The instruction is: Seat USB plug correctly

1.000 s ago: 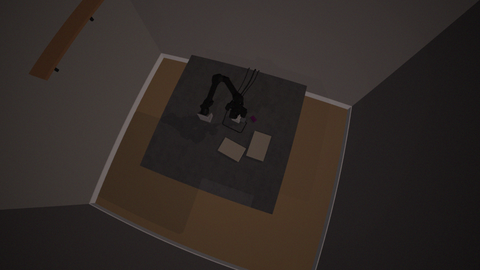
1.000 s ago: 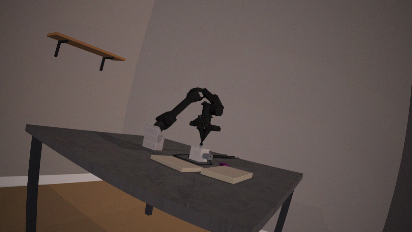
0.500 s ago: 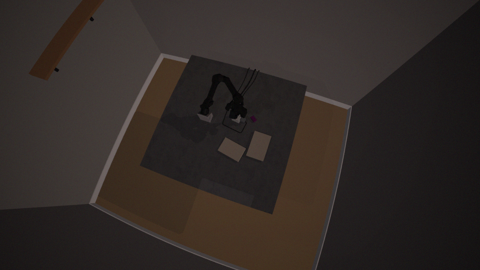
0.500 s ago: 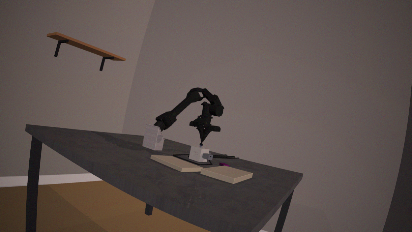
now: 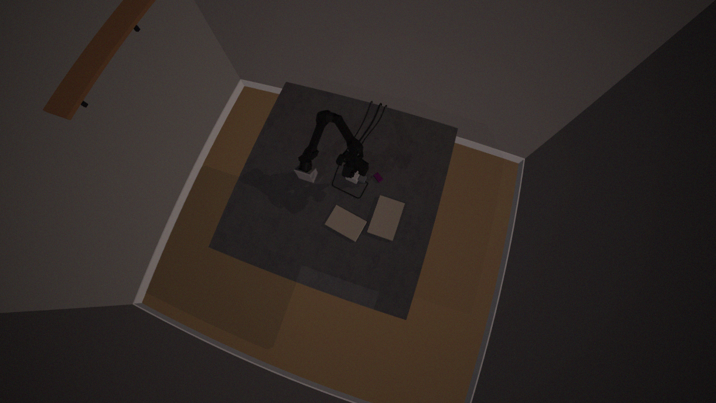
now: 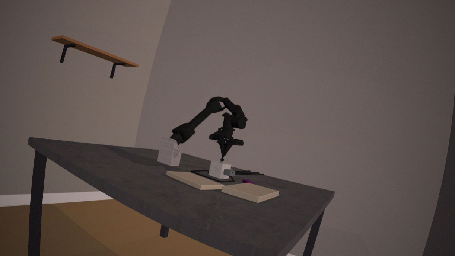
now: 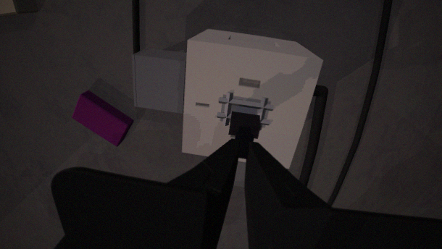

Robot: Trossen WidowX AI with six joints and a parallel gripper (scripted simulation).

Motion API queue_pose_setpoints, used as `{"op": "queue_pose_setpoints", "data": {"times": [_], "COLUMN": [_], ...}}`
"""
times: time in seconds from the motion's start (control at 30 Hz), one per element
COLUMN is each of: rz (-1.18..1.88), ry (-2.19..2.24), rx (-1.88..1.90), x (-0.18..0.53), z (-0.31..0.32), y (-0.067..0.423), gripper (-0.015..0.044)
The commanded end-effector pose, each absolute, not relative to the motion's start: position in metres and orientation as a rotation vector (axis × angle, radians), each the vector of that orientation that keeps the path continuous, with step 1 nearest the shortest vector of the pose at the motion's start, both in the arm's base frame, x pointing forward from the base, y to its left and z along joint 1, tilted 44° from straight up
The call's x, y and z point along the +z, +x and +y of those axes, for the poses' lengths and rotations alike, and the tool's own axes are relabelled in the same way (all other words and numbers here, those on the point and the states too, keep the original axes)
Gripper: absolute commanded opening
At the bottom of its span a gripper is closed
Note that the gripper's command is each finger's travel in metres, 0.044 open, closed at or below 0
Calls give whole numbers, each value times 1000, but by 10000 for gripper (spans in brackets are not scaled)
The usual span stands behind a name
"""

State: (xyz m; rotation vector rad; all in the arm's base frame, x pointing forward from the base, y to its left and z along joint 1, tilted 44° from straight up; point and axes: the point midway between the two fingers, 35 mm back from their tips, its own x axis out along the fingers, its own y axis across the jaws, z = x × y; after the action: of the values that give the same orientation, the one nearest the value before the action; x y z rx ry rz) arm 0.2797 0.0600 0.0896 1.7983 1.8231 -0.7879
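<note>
The gripper (image 7: 243, 145) points straight down over the white cube (image 7: 250, 72) and is clenched on the dark plug (image 7: 245, 124), its two fingers nearly together with the plug's body pinched at their tips. The plug stands upright above the socket (image 7: 245, 107) on the cube's top face (a grey collar with small tabs surrounds it); how deep it sits cannot be told from the wrist view. In the exterior view the gripper (image 6: 222, 157) hangs just above the cube (image 6: 218, 169), which rests inside a thin black outline (image 6: 203, 173) on the dark table (image 6: 133, 190). A grey block (image 7: 159, 81) juts from one side of the cube. A small purple block (image 7: 102, 118) lies on the table near the cube, apart from it. Two flat tan boards (image 6: 197, 181) (image 6: 250, 192) lie in front of the cube, side by side and close together. The arm's base sits by a pale box (image 6: 168, 150) farther back. Black cables (image 5: 368, 120) run from the cube's area toward the far table edge. A wooden shelf (image 6: 95, 50) hangs on the wall.
</note>
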Motion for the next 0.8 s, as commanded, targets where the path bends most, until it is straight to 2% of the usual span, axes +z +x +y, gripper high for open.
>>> {"op": "queue_pose_setpoints", "data": {"times": [0.0, 0.77], "rz": [1823, 1823], "ry": [1804, 1804], "rx": [-789, -789], "x": [89, 87], "z": [61, 63], "y": [280, 280], "gripper": [0, 0]}}
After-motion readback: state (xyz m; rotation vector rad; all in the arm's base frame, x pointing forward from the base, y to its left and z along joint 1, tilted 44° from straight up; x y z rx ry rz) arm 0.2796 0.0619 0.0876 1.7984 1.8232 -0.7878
